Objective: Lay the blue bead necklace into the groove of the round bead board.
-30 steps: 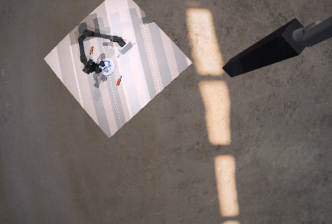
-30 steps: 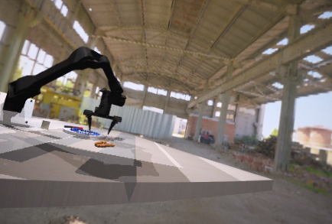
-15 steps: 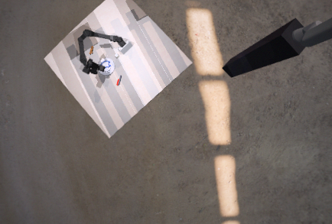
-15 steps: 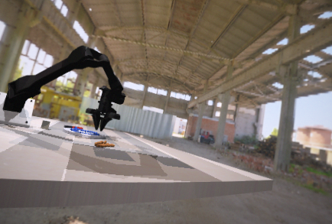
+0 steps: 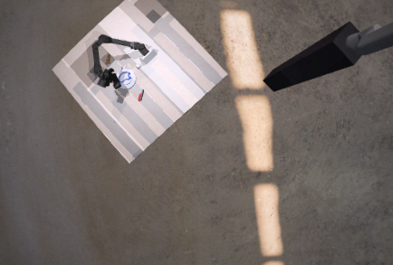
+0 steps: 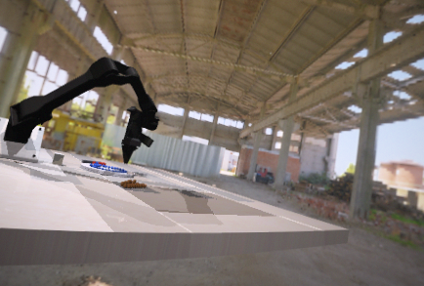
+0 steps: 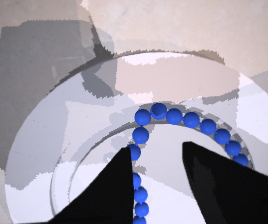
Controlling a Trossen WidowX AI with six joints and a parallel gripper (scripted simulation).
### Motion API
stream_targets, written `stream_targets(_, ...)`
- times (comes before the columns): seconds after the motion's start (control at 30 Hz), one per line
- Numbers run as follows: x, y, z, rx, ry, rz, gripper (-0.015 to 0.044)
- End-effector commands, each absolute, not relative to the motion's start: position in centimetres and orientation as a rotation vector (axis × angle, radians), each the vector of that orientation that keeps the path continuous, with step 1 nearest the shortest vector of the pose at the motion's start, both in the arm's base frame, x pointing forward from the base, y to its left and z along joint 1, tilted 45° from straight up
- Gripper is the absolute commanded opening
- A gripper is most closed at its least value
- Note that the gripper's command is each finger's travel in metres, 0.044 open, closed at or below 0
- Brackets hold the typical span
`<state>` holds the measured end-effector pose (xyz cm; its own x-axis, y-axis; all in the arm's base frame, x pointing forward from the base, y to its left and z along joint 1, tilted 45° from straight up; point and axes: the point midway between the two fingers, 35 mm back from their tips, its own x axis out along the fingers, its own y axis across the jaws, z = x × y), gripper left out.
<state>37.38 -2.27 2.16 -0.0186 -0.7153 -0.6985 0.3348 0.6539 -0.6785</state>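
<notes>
The blue bead necklace [image 7: 191, 120] [image 6: 111, 168] lies on the round white bead board [image 7: 30, 145] [image 5: 133, 83]. In the wrist view, several beads follow the curved groove at the upper right. At the groove's top the string turns sharply and runs down across the board's inner disc, away from the groove's left side. My gripper [image 7: 156, 153] [image 6: 128, 159] is over the board, partly open, with no bead between its tips. The left finger's edge overlaps the inward-running beads and hides part of them; the right finger hides the string's lower right stretch.
An orange-brown beaded object [image 5: 109, 59] [image 6: 133, 183] lies beside the board. A red and dark elongated object [image 5: 140, 95] lies on the board's other side. A small grey block [image 6: 58, 158] stands near the arm's base. The table [image 5: 181, 99] has striped shadows.
</notes>
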Motion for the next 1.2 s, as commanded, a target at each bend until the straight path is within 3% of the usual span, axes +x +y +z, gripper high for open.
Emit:
stream_targets(0.0, 37.3, -1.2, 2.4, -0.052, 1.157, -1.085, 0.0120)
stream_targets(1.17, 37.3, -3.5, 0.1, -0.053, 1.156, -1.086, 0.0120)
